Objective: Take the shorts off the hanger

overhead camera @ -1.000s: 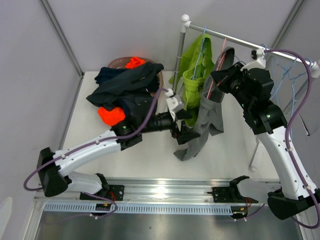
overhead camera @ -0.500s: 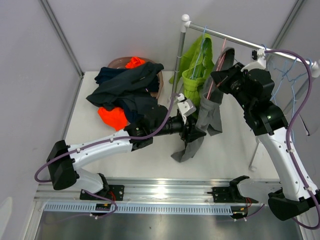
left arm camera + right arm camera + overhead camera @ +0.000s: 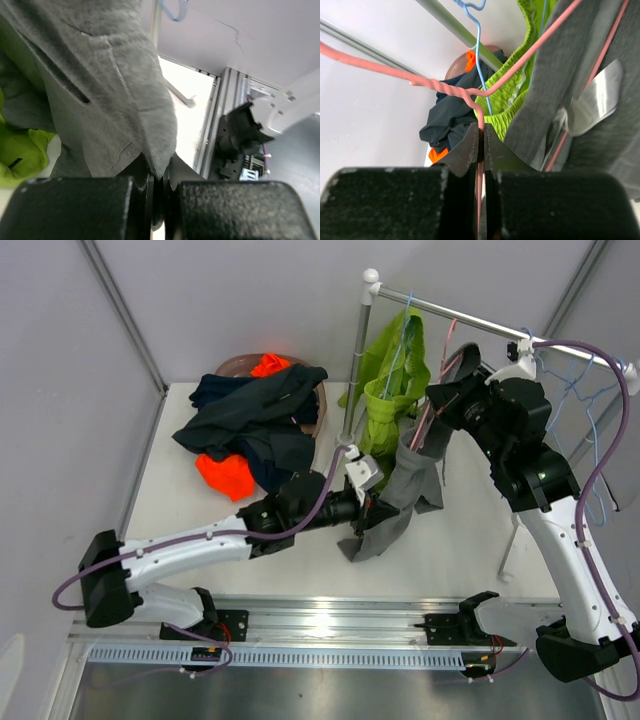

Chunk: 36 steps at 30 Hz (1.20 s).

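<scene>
2 arms, the left arm (image 3: 190, 545) and right arm (image 3: 558, 545), share 1 look — glossy white link shells between black joint housings and black bases. A purple cable (image 3: 585, 345) loops loosely along each. A small white block (image 3: 358, 468) sits at the left wrist. The left gripper (image 3: 159, 195) and right gripper (image 3: 481, 135) have blocky matte-black fingers, grainy-surfaced.

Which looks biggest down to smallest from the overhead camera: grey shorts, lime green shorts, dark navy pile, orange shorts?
1. dark navy pile
2. grey shorts and lime green shorts: about alike, and both hang nearer the camera, so unranked
3. orange shorts: only small patches show
</scene>
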### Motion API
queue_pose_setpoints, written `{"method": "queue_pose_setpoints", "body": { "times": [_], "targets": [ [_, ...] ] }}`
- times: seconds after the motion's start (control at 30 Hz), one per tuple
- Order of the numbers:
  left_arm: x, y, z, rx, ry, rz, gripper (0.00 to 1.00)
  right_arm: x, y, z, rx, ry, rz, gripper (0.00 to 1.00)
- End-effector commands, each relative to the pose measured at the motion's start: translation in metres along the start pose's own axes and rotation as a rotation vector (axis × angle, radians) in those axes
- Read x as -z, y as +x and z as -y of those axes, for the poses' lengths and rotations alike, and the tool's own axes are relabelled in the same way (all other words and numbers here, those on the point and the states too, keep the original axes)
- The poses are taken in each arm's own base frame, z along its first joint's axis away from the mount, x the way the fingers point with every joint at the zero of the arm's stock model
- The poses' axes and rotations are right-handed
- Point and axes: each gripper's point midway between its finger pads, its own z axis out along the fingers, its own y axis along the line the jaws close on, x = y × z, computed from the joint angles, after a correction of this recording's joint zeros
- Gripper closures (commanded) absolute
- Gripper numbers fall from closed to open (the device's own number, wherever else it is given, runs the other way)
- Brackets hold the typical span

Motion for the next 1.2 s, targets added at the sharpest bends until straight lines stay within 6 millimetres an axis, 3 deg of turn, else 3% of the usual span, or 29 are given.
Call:
{"method": "queue_pose_setpoints", "body": {
  "times": [0.0,0.03,0.13,0.37,0.47,0.53,0.63,0.67,0.7,0.77,0.8,0.87,0.9,0.97,1.0,1.03,1.07,1.1,1.17],
  "targets": [
    [0.034,-0.014,0.035,-0.01,0.031,0.06,1.0,0.014,-0.054,-0.025,-0.015,-0.078,0.161,1.0],
    [0.039,0.002,0.035,-0.003,0.02,0.035,1.0,0.013,-0.054,-0.024,-0.016,-0.075,0.161,1.0],
    [0.055,0.021,0.05,0.01,0.05,0.016,1.0,0.013,-0.058,-0.018,-0.02,-0.064,0.169,1.0],
    [0.068,0.069,0.069,0.023,0.144,-0.057,1.0,0.01,-0.066,-0.016,-0.029,-0.06,0.179,1.0],
    [0.073,0.075,0.077,0.039,0.148,-0.052,1.0,0.007,-0.068,-0.015,-0.02,-0.052,0.168,1.0],
    [0.073,0.081,0.071,0.061,0.115,-0.046,1.0,0.007,-0.066,-0.015,-0.023,-0.054,0.154,1.0],
    [0.061,0.079,0.044,0.067,-0.045,-0.041,1.0,0.012,-0.06,-0.02,-0.053,-0.08,0.131,1.0],
    [0.055,0.087,0.034,0.058,-0.101,-0.068,1.0,0.012,-0.055,-0.019,-0.061,-0.082,0.117,1.0],
    [0.048,0.062,0.024,0.051,-0.178,-0.018,1.0,0.015,-0.053,-0.021,-0.079,-0.087,0.108,1.0],
    [0.041,0.063,0.001,0.049,-0.289,-0.05,1.0,0.026,-0.044,-0.022,-0.097,-0.096,0.084,1.0],
    [0.026,0.041,-0.007,0.072,-0.344,-0.026,1.0,0.031,-0.04,-0.024,-0.115,-0.106,0.068,1.0],
    [0.017,0.037,-0.035,0.086,-0.448,-0.079,1.0,0.041,-0.03,-0.024,-0.125,-0.105,0.035,1.0],
    [0.006,0.054,-0.049,0.096,-0.497,-0.139,1.0,0.051,-0.03,-0.023,-0.134,-0.107,0.042,1.0],
    [-0.003,0.04,-0.073,0.131,-0.558,-0.151,1.0,0.069,-0.032,-0.021,-0.14,-0.105,0.058,1.0],
    [-0.012,0.056,-0.083,0.154,-0.579,-0.195,1.0,0.075,-0.034,-0.021,-0.14,-0.104,0.068,1.0],
    [-0.018,0.046,-0.093,0.182,-0.579,-0.183,1.0,0.08,-0.038,-0.019,-0.132,-0.096,0.082,1.0],
    [-0.02,0.053,-0.099,0.193,-0.588,-0.209,1.0,0.085,-0.039,-0.017,-0.123,-0.079,0.083,1.0],
    [-0.024,0.064,-0.108,0.201,-0.604,-0.236,1.0,0.096,-0.055,-0.02,-0.12,-0.075,0.131,1.0],
    [-0.027,0.07,-0.11,0.201,-0.606,-0.25,1.0,0.104,-0.067,-0.015,-0.088,-0.033,0.17,1.0]
  ]
}}
